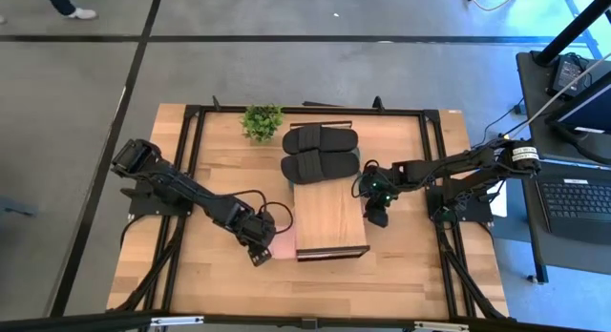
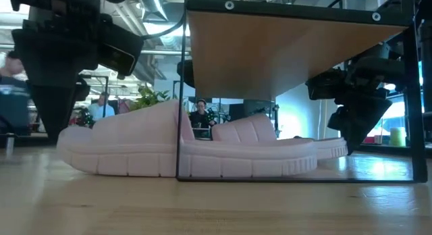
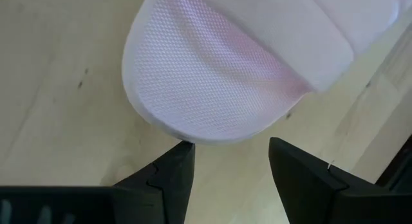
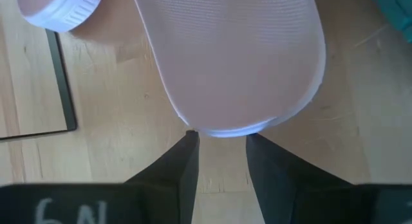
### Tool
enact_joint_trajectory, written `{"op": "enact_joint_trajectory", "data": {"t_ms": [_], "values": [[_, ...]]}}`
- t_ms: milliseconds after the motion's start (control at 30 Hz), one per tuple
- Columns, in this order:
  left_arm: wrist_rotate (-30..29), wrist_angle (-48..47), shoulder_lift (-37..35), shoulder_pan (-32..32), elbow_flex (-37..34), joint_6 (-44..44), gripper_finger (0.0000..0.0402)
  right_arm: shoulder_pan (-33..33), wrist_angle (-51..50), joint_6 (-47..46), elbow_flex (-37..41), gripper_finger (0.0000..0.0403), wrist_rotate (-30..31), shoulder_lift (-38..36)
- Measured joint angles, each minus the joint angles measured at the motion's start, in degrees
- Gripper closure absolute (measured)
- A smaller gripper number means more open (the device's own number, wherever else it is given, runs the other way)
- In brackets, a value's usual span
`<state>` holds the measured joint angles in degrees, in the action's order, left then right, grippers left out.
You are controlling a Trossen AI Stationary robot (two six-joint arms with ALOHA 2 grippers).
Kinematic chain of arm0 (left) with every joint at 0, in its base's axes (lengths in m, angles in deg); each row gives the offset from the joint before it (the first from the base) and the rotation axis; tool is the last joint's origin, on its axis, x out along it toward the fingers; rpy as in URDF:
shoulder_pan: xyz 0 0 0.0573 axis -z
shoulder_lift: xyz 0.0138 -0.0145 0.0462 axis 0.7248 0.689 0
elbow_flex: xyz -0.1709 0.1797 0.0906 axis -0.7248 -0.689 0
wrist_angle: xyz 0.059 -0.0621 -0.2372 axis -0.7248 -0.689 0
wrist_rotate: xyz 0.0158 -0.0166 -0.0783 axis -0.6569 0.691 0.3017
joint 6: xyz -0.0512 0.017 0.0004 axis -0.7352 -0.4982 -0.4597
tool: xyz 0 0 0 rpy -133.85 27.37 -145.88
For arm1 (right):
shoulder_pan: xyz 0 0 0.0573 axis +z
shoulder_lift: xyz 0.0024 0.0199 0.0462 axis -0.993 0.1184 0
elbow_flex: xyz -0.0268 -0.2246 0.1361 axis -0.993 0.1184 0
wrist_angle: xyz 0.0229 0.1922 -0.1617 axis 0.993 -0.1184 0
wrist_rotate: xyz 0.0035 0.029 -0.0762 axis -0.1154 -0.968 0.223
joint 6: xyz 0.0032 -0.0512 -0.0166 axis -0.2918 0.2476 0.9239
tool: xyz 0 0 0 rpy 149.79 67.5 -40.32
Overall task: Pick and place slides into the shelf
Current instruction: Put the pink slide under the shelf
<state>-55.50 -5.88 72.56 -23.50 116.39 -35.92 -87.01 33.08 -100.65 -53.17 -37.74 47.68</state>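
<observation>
**Pink slides half under the shelf, grippers at one toe and one heel**

From above I see the shelf (image 1: 329,217) mid-table, black slides (image 1: 320,153) resting on top at its far end. My left gripper (image 3: 228,169) hovers just off one pink slide (image 3: 219,76), fingers spread wide and empty. My right gripper (image 4: 221,156) sits at the other pink slide (image 4: 235,63), fingers narrower, holding nothing.

The risk, as I judge it: a push off-centre could swing a heel sideways into the shelf's dark frame (image 2: 178,127).

The slides are pale pink foam, ridged soles, textured footbeds, lying flat beneath the plank, a toe sticking out on the left, a heel on the right.
</observation>
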Motion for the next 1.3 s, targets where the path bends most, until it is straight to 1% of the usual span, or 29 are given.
{"op": "enact_joint_trajectory", "data": {"t_ms": [100,233,367,433,500,567,633,800,867,933,1000,1100,1300], "values": [[0.0,-0.3,0.0,-0.2,0.0,0.0,0.0212,0.0,-0.3,-0.3,0.0,0.0273,-0.6,0.0],[-0.2,-0.4,0.0,-0.2,0.0,0.1,0.0212,0.2,-2.9,-0.2,0.0,0.0273,-5.2,0.0],[-0.2,-0.7,0.0,-0.2,0.0,0.1,0.0212,1.6,-5.1,-0.4,0.0,0.0273,-7.6,0.0],[-0.2,-0.8,0.0,-0.2,0.0,0.1,0.0212,2.7,-5.1,-1.2,0.0,0.0273,-9.0,0.0],[-0.2,-0.9,0.0,-0.2,0.0,0.1,0.0212,4.1,-4.9,-2.4,0.0,0.0273,-11.9,0.0],[-0.2,-1.0,0.0,-0.1,0.0,0.1,0.0212,6.4,-4.3,-5.1,0.0,0.0273,-14.4,0.0],[0.3,-1.1,0.0,-0.1,0.0,0.1,0.0212,9.3,-2.8,-8.5,0.0,0.0273,-15.2,-0.2],[1.4,-1.3,0.0,0.0,0.0,0.3,0.0212,16.4,9.0,-16.1,0.0,0.0273,-15.1,-0.6],[1.4,-1.3,0.0,0.0,0.0,0.5,0.0212,18.6,14.9,-18.3,-0.1,0.0273,-13.5,-0.7],[1.4,-1.3,0.0,0.0,0.0,0.5,0.0212,20.2,18.3,-18.8,-0.1,0.0273,-10.6,-0.7],[1.4,-1.3,0.0,0.0,0.0,0.5,0.0212,21.3,18.8,-19.6,-0.1,0.0273,-7.7,-0.7],[1.4,-1.4,0.0,0.0,0.0,0.5,0.0212,22.4,18.0,-19.8,-0.1,0.0273,-5.5,-0.6],[1.4,-1.6,0.0,0.1,0.0,0.5,0.0212,22.9,17.8,-21.7,-0.1,0.0273,-5.3,-0.8]]}}
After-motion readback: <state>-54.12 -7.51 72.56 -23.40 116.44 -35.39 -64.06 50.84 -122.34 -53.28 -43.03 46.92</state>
